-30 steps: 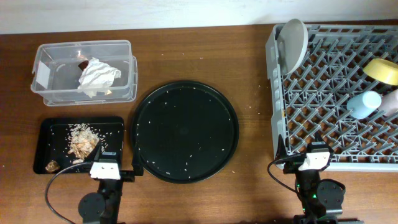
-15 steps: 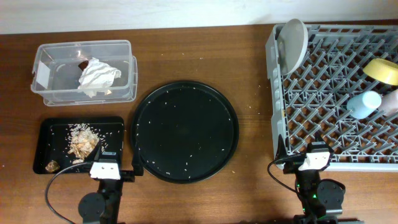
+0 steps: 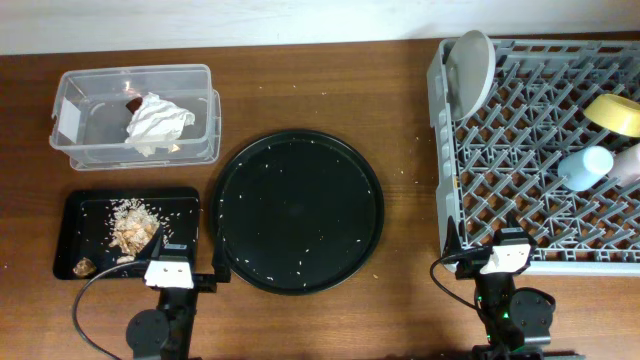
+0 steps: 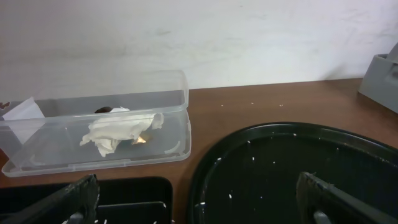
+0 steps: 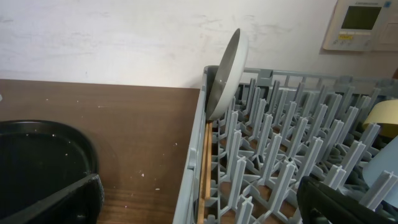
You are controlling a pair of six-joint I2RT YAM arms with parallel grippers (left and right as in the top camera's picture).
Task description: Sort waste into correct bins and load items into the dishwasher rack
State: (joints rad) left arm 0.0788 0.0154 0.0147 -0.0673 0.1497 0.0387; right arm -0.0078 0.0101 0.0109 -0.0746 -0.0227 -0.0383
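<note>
The grey dishwasher rack [image 3: 520, 140] stands at the right. It holds the grey plate [image 3: 470, 68] upright at its far left corner, the yellow bowl [image 3: 615, 113], the light blue cup [image 3: 586, 166] and part of a pale cup [image 3: 630, 165] at the right edge. Wooden chopsticks [image 5: 206, 163] lie along the rack's left inner wall. The clear tub [image 3: 135, 115] holds a crumpled white wrapper [image 3: 155, 123]; it also shows in the left wrist view [image 4: 121, 132]. The flat black tray [image 3: 80, 215] holds beige food scraps [image 3: 130, 228]. My left gripper [image 4: 199, 208] and right gripper [image 5: 199, 202] are open and empty, at the table's near edge.
The big round black tray [image 3: 296, 210], dotted with white crumbs, lies in the middle. Small crumbs are scattered on the brown table. A white wall runs behind the table, with a wall panel [image 5: 362, 23] at the right.
</note>
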